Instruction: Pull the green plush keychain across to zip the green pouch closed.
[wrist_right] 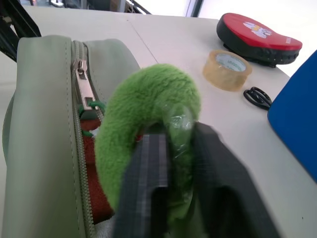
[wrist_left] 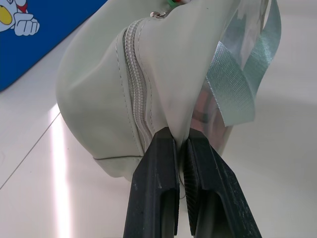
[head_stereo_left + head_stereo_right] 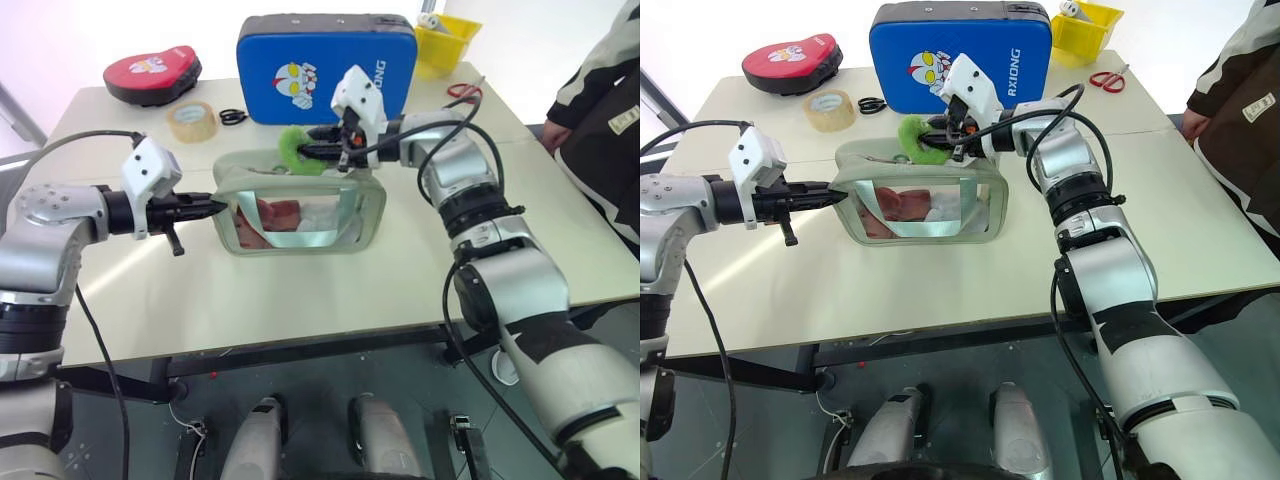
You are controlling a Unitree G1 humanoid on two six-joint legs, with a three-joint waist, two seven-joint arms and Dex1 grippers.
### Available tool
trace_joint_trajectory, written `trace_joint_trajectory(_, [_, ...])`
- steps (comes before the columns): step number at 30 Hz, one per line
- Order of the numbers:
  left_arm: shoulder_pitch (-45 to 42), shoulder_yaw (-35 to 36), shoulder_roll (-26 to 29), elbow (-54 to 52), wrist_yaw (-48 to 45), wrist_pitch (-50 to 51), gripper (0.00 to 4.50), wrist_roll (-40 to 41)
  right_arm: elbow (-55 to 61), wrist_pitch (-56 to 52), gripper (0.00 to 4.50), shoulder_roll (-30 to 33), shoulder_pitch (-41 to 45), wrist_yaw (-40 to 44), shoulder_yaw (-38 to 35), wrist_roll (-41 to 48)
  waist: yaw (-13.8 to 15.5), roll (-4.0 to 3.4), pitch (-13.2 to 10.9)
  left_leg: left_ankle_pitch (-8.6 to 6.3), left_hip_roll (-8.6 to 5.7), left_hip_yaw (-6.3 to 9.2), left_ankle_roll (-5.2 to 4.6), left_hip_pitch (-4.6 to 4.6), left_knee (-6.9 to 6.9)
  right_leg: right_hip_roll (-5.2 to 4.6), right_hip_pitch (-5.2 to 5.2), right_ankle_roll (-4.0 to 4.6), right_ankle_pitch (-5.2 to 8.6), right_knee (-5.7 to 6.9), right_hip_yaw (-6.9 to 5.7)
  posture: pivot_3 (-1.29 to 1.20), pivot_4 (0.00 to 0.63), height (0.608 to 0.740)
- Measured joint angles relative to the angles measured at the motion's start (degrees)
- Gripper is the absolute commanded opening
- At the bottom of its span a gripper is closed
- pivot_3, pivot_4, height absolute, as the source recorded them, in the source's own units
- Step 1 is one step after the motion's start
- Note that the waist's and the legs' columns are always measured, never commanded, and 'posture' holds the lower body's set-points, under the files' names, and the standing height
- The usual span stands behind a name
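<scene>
With the left gripper (image 3: 215, 207) pinching the limp green pouch (image 3: 300, 215) at its end, mid-table, the right gripper (image 1: 171, 163) squeezes the soft, squashy green plush keychain (image 1: 148, 124) atop it, likely best held near the zipper pull (image 1: 85, 84).

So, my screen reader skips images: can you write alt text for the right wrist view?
The right gripper is shut on a fuzzy green plush keychain beside the green pouch, whose zipper is partly open over red contents. Behind on the table lie a tape roll, black scissors and a red pad.

"XIONG" on blue pad (image 3: 960, 50)
</scene>
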State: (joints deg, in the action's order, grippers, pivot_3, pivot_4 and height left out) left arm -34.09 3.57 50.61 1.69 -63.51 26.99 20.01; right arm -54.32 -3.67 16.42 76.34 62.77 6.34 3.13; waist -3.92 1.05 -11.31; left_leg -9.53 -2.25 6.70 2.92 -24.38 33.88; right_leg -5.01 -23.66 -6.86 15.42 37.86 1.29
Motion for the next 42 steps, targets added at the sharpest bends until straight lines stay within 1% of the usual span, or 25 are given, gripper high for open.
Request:
trace_joint_trajectory(5, [0.0, 0.0, -0.08, -0.09, 0.04, -0.05, 0.0, 0.03, 2.37, -2.49, 0.03, 2.22, -0.05, 0.84, -1.19, 1.52, 0.02, -0.01, 0.0, 0.0, 0.0, 0.0, 0.0, 0.0, 0.0, 0.0, 0.0, 0.0, 0.0, 0.0, 0.0, 0.0, 0.15, 0.74])
trace_joint_trajectory(10, [0.07, -0.01, -0.09, -0.16, 0.02, -0.15, 0.0, 0.06, 10.3, -6.84, 0.03, 7.38, -1.49, 2.11, -2.6, 2.9, 0.07, 0.0, 0.0, 0.0, 0.0, 0.0, 0.0, 0.0, 0.0, -0.01, 0.01, 0.0, 0.0, -0.01, 0.0, 0.0, 0.15, 0.74])
trace_joint_trajectory(13, [0.06, -0.04, -0.09, -0.11, -0.01, -0.19, 0.0, 0.03, 12.83, -8.9, 0.03, 10.28, -4.08, 1.87, -3.03, 3.29, 0.09, 0.0, 0.0, 0.0, 0.0, -0.01, 0.0, 0.0, 0.0, -0.01, 0.0, 0.0, 0.0, -0.01, 0.0, 0.0, 0.15, 0.74])
trace_joint_trajectory(20, [0.06, -0.1, -0.07, -0.05, -0.1, -0.2, 0.0, -0.02, 14.16, -11.03, 0.03, 16.98, -9.16, -1.92, -4.93, 3.25, 0.09, -0.01, 0.0, 0.0, 0.0, -0.03, 0.0, -0.01, 0.0, -0.02, 0.01, 0.0, 0.0, -0.02, 0.01, 0.0, 0.15, 0.74])
trace_joint_trajectory(25, [-0.11, -0.42, -0.13, 0.0, -0.22, -0.36, 0.0, -0.06, 14.45, -12.33, 0.03, 20.29, -12.67, -5.48, -6.73, 3.42, 0.11, -0.01, 0.0, 0.0, 0.0, -0.04, 0.0, -0.01, 0.0, -0.02, 0.01, 0.0, 0.0, -0.03, 0.01, 0.0, 0.15, 0.74])
trace_joint_trajectory(27, [-0.15, -0.63, -0.2, 0.27, -0.25, -0.39, 0.0, -0.09, 15.91, -13.15, 0.03, 21.87, -15.37, -5.88, -7.6, 3.92, 0.2, -0.01, 0.0, 0.0, 0.0, -0.04, -0.01, -0.02, 0.0, -0.02, 0.03, 0.0, 0.0, -0.05, 0.01, 0.0, 0.15, 0.74])
trace_joint_trajectory(31, [-0.26, -0.8, -0.47, 0.58, -0.25, -0.58, 0.0, -0.44, 18.4, -15.84, 0.03, 21.96, -20.83, -6.9, -8.78, 5.12, 0.2, -0.01, 0.0, 0.0, 0.0, -0.04, -0.01, 0.0, 0.02, -0.02, 0.05, 0.0, 0.0, -0.05, 0.01, 0.0, 0.15, 0.74])
trace_joint_trajectory(33, [-0.44, -1.04, -0.63, 0.85, -0.41, -1.07, 0.0, -0.74, 20.07, -18.1, 0.03, 20.95, -24.04, -8.07, -9.4, 6.04, 0.21, 0.0, 0.0, 0.0, 0.01, -0.04, -0.01, 0.0, 0.02, -0.02, 0.06, 0.0, 0.0, -0.05, 0.01, 0.0, 0.15, 0.74])
trace_joint_trajectory(37, [-1.48, -1.77, -0.7, 2.25, -0.83, -1.4, 0.0, -0.99, 25.04, -22.99, 0.03, 14.7, -31.64, -10.8, -8.58, 7.36, 0.13, 0.0, 0.0, 0.0, 0.01, -0.03, -0.01, 0.02, 0.03, -0.02, 0.09, 0.0, 0.0, -0.03, 0.01, 0.0, 0.15, 0.74])
trace_joint_trajectory(39, [-2.06, -2.15, -0.74, 2.67, -1.08, -1.53, 0.0, -1.26, 25.82, -24.81, 0.03, 11.7, -33.16, -12.35, -7.74, 7.87, 0.14, -0.01, 0.0, 0.0, 0.0, -0.04, -0.01, 0.01, 0.04, -0.02, 0.08, 0.0, 0.0, -0.03, 0.01, 0.0, 0.15, 0.74])
trace_joint_trajectory(42, [-2.09, -2.32, -0.77, 2.67, -1.26, -1.55, 0.0, -1.32, 27.54, -26.04, 0.03, 9.59, -33.53, -14.51, -7.24, 8.19, 0.2, 0.0, 0.0, 0.0, 0.0, -0.03, -0.01, 0.01, 0.04, -0.02, 0.08, 0.0, 0.0, -0.03, 0.0, 0.0, 0.15, 0.74])
